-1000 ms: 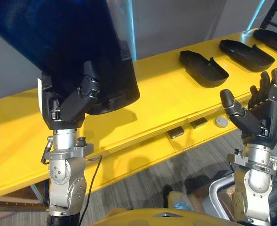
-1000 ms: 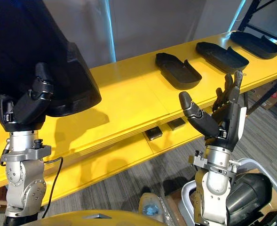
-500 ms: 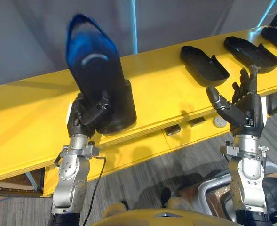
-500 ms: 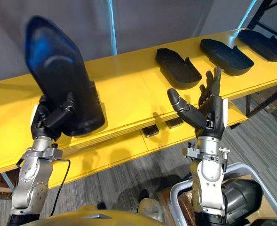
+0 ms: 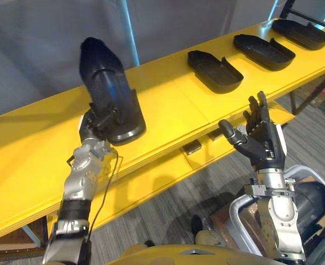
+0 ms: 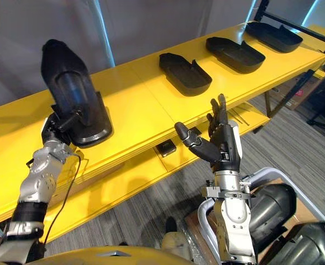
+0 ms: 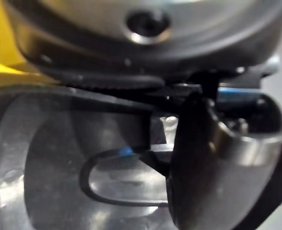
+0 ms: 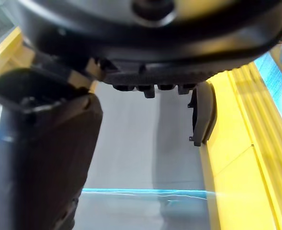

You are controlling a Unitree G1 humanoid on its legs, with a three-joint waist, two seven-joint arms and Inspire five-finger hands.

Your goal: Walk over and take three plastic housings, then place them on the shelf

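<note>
We can read no writing, label, number or sign here. None is legible to us on the upright plastic housing [image 5: 107,91], on the housings lying flat [image 5: 214,70], or on the yellow shelf [image 5: 168,105].
</note>
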